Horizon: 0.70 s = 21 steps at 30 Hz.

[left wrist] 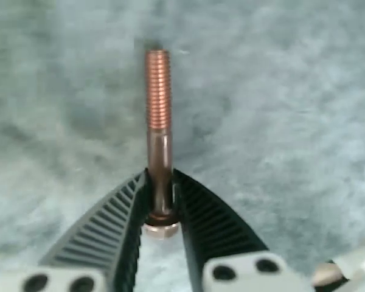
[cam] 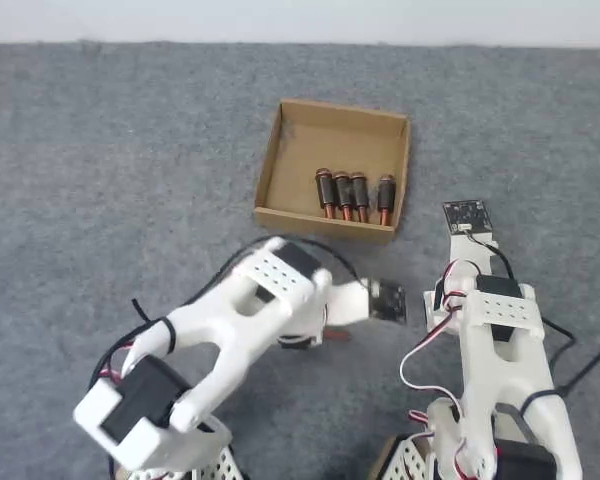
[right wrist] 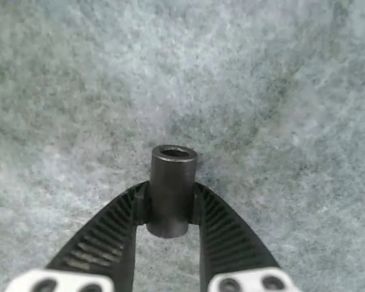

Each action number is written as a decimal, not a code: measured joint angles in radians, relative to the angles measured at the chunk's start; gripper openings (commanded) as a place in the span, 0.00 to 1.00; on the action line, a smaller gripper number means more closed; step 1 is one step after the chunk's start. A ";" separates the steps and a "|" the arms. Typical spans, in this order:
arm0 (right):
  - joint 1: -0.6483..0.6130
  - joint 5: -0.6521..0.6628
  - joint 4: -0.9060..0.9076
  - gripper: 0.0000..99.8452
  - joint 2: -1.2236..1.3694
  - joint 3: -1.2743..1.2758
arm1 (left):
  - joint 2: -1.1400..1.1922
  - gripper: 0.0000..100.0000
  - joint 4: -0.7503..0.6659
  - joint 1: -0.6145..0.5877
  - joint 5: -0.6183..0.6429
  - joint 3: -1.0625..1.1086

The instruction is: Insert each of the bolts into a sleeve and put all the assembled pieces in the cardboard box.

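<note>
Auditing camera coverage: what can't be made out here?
High view: the left arm and right arm cover their grasps, so how the bolt and sleeve line up is hidden.
Right wrist view: the sleeve's bore is dark, depth unreadable.
High view: the four assembled pieces in the cardboard box are too small to judge seating.
</note>
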 measured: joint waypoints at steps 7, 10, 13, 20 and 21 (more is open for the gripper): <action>0.000 0.000 -0.023 0.01 0.000 0.000 | -0.012 0.17 0.008 -0.106 0.075 -0.057; 0.000 0.000 -0.026 0.01 0.000 0.000 | -0.017 0.13 0.009 -0.107 0.133 -0.064; 0.000 0.000 -0.026 0.01 0.000 0.000 | -0.018 0.06 0.009 -0.107 0.216 -0.064; 0.000 0.003 -0.054 0.01 0.000 0.020 | -0.118 0.01 0.041 -0.107 0.479 -0.064; 0.000 0.003 -0.054 0.01 0.000 0.020 | -0.144 0.01 0.055 -0.107 0.511 -0.064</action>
